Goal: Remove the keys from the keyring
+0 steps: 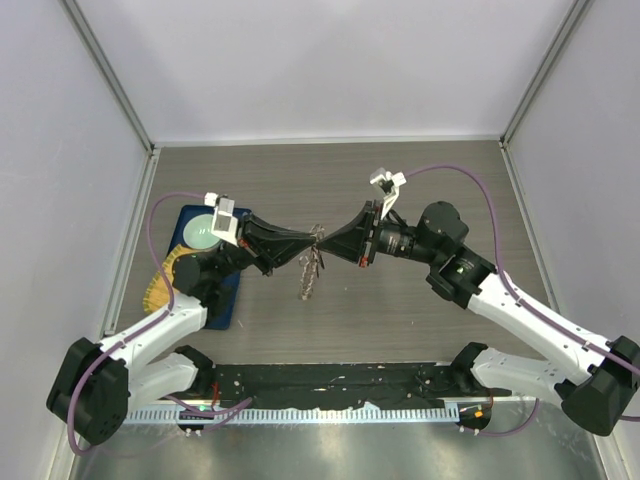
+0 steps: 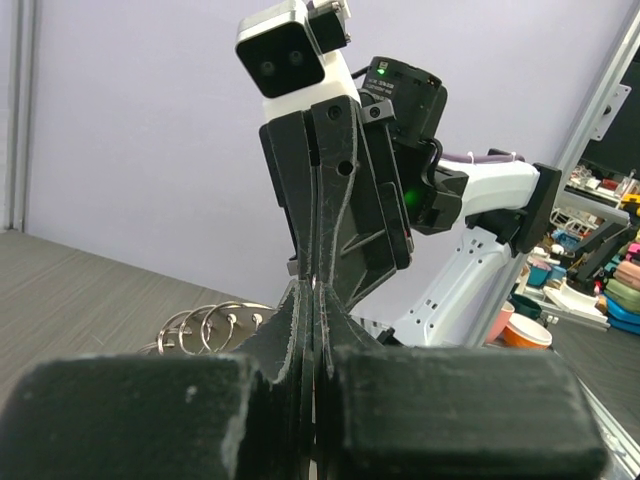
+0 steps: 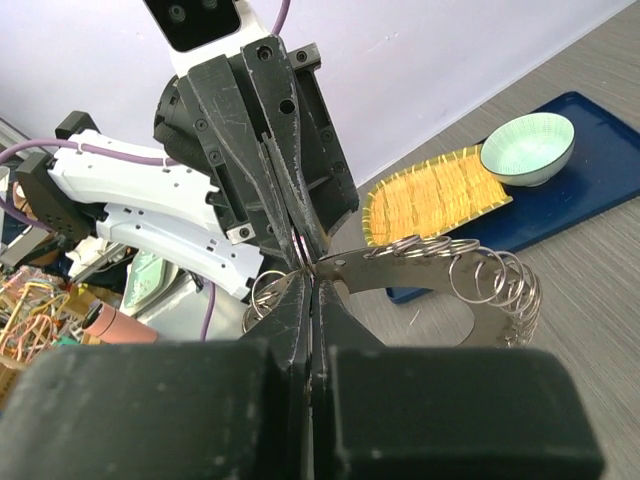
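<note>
I see both pairs of jaws closed tight, tip against tip, above the desk [image 1: 420,330]. The left gripper [image 1: 303,244] and the right gripper [image 1: 327,243] each pinch the keyring [image 1: 311,268], which hangs down between them.

I am working in a robotics lab. The cell is boxed in by plain white panels [image 1: 300,60] on aluminium posts [image 1: 108,72] around a wood-grain table [image 1: 420,180]. Beyond it I see benches cluttered with coloured bins [image 2: 620,295] and tangled wiring [image 3: 30,320].
</note>
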